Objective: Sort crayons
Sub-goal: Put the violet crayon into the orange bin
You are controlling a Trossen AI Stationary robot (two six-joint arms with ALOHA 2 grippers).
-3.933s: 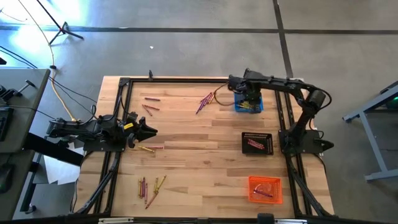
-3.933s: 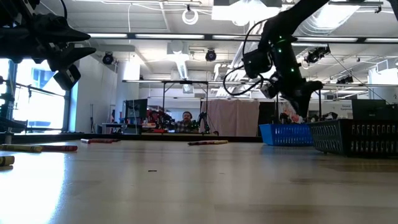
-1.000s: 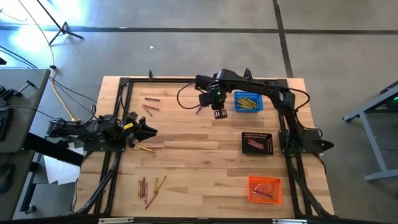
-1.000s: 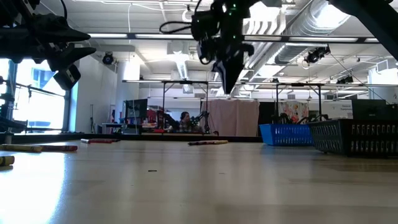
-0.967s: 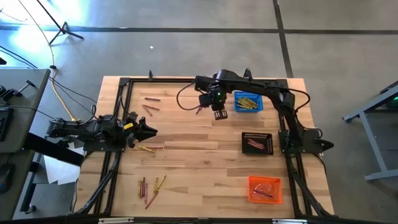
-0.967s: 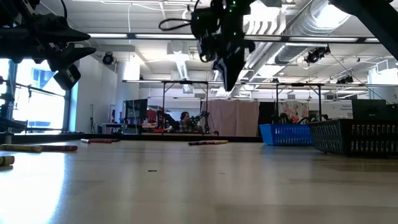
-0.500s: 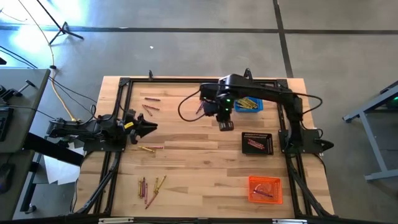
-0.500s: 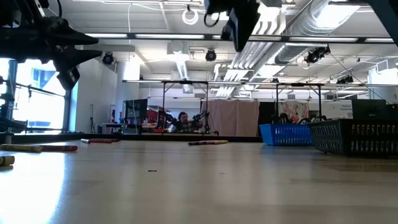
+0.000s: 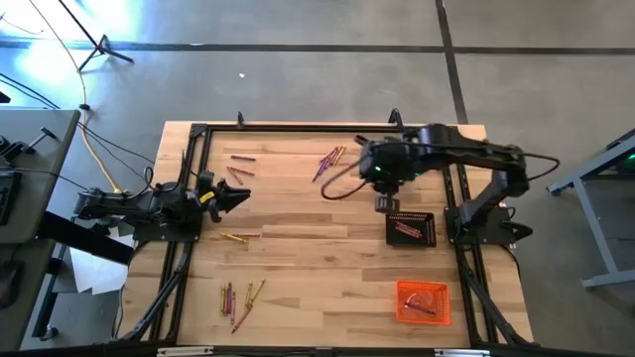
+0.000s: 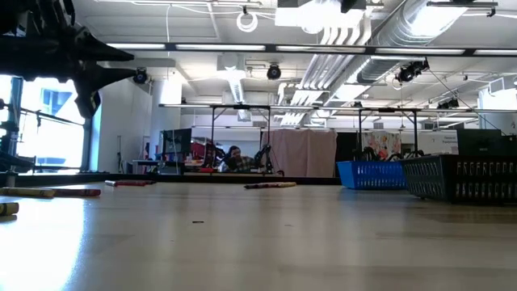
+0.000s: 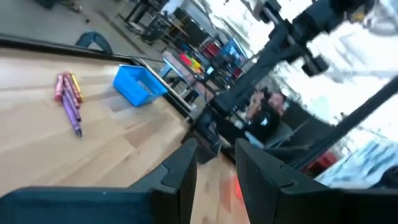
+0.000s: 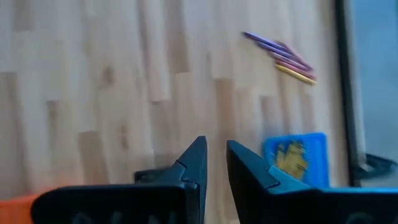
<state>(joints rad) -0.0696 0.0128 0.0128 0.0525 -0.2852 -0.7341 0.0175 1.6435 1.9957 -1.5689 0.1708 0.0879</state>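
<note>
The left gripper (image 9: pixel 238 196) waits at the wooden table's (image 9: pixel 298 268) left edge, its dark tapered jaws slightly apart and empty. Thin waxy crayons (image 9: pixel 330 159) lie scattered near the far edge, with more toward the left and near edges. The right gripper (image 9: pixel 383 203) hovers beside the black mesh basket (image 9: pixel 411 228), jaws a narrow gap apart, apparently carrying nothing.

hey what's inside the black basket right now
The black basket holds a few red or pink crayons lying across its floor in the high view. The right gripper hangs just beside its far edge, covering none of it. In the low view the basket's mesh wall hides its contents.
</note>
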